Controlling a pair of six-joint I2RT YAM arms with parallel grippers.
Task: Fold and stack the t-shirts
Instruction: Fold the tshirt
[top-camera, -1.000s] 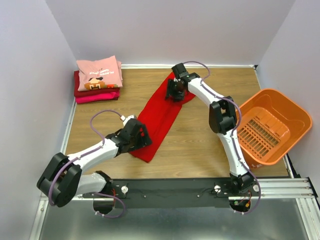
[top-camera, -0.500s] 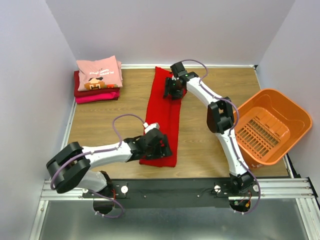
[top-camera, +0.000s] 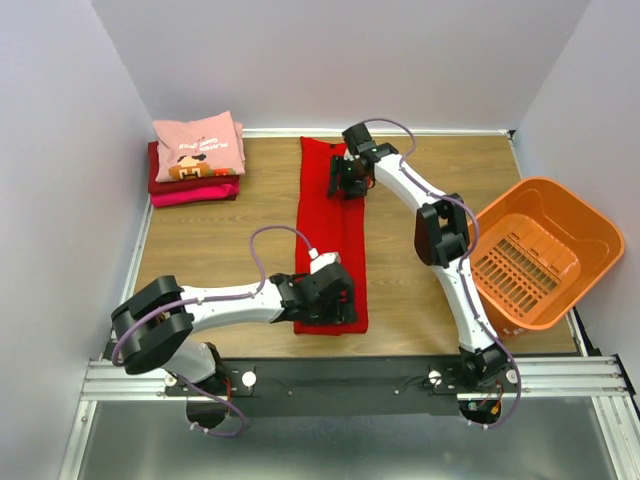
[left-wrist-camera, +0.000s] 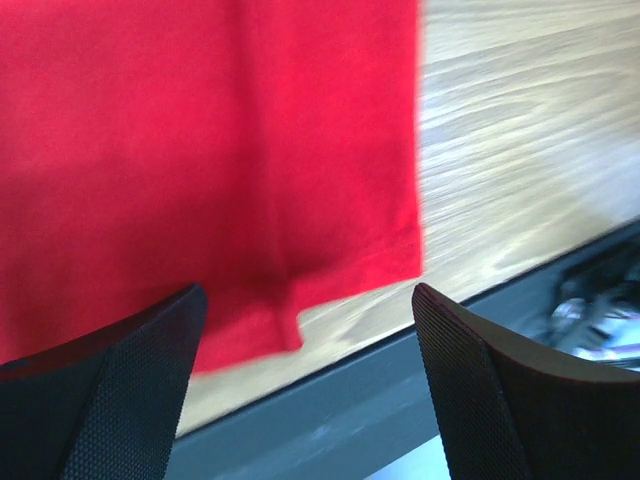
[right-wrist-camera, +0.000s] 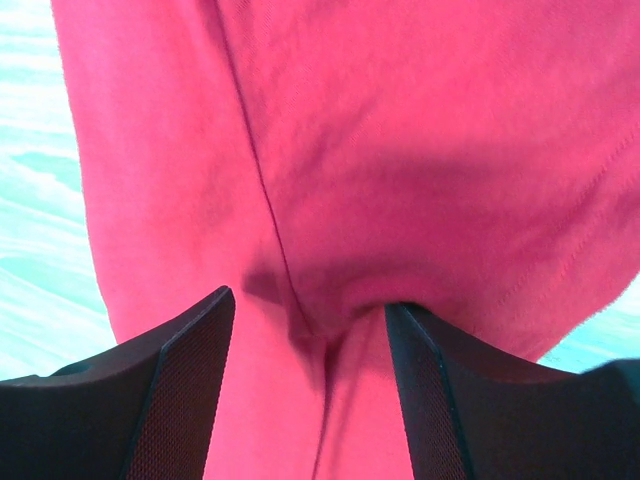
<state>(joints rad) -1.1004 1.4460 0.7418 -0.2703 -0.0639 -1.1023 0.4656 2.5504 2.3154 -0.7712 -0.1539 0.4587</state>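
Note:
A plain bright red t-shirt (top-camera: 330, 240), folded into a long narrow strip, lies flat on the wooden table from back to front. My left gripper (top-camera: 335, 300) hovers over its near end, open and empty. In the left wrist view the shirt (left-wrist-camera: 200, 150) ends in a hem just ahead of the gripper (left-wrist-camera: 308, 295). My right gripper (top-camera: 348, 185) is on the far end. In the right wrist view its fingers (right-wrist-camera: 190, 390) stand apart and the cloth (right-wrist-camera: 400, 130) is puckered between them. A light pink printed tee (top-camera: 200, 145) tops a stack with a magenta tee (top-camera: 195, 195) at the back left.
An orange plastic basket (top-camera: 540, 250) stands tilted at the right edge. The black rail (top-camera: 350, 375) runs along the near edge, right by the shirt's hem. Grey walls close in the back and both sides.
The red shirt has swung from a diagonal to a straight back-to-front strip. My left gripper moved right along the near edge with the near end. The right gripper barely moved.

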